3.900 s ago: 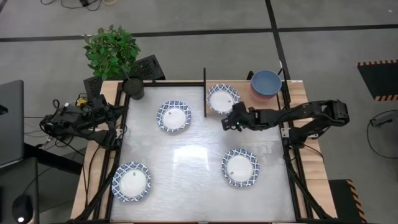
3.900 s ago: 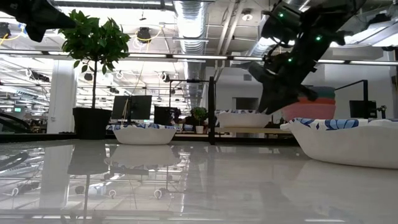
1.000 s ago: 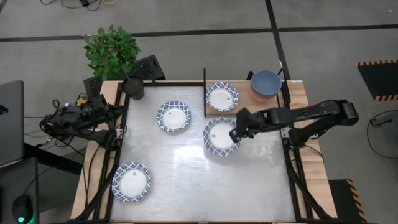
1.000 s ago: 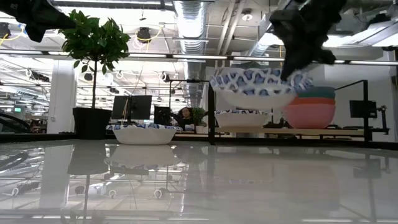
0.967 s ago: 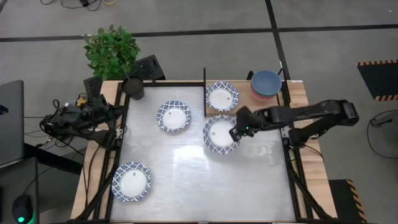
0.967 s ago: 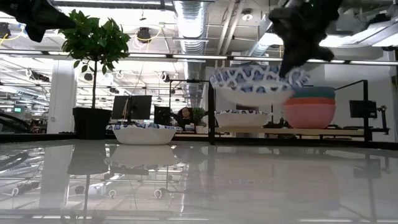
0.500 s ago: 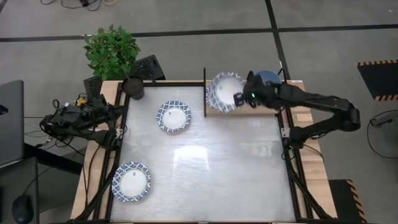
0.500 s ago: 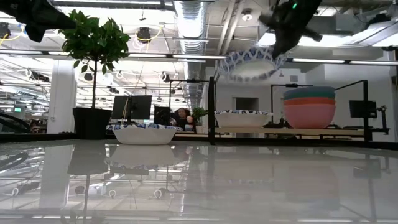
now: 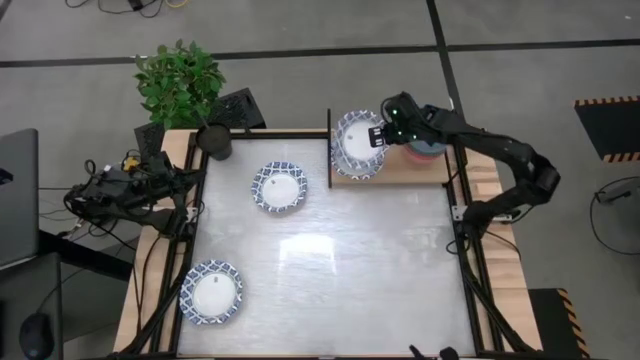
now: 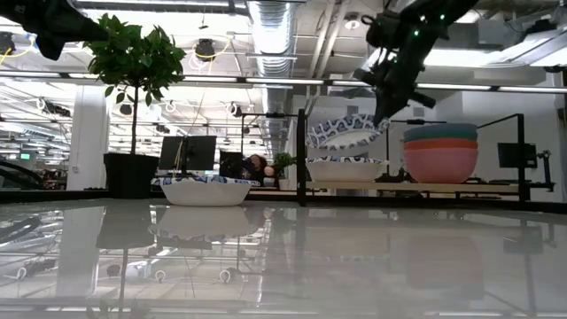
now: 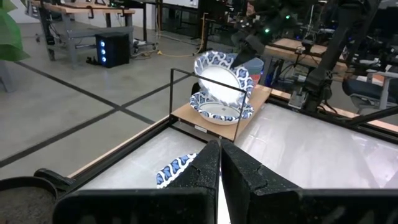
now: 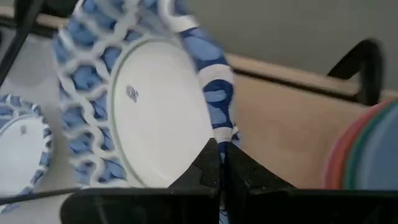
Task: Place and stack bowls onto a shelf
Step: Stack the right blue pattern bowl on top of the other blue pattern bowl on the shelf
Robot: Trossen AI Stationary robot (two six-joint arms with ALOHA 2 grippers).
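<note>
My right gripper (image 9: 381, 137) is over the shelf (image 9: 402, 170), shut on a white bowl with a blue patterned rim (image 9: 352, 133). That bowl hangs tilted just above a second patterned bowl (image 9: 356, 163), which rests on the wooden plank. A stack of blue, green, red and pink bowls (image 9: 428, 140) stands on the plank's right part. Two more patterned bowls (image 9: 279, 187) (image 9: 211, 291) sit on the white tabletop. My left gripper (image 11: 219, 168) waits shut off the table's left edge. My right gripper pinches the held bowl's rim (image 12: 217, 118) between its two fingers, on the side facing the coloured stack. The fingers (image 10: 383, 113) come from the right, slanting down. The bowl (image 10: 344, 133) is lifted clear and tilted, its inside turned toward the table's left.
A black post (image 9: 329, 150) stands at the shelf's left end, beside the held bowl. A potted plant (image 9: 182, 85) and a dark pot (image 9: 215, 140) stand at the far left corner. The white tabletop (image 9: 330, 260) lies between the two table bowls.
My right gripper has picked the patterned bowl off the tabletop's right side and carried it up and toward the far edge, over the shelf. It then came down above the shelf's bowl. The carried bowl has tipped from nearly level to steeply tilted.
</note>
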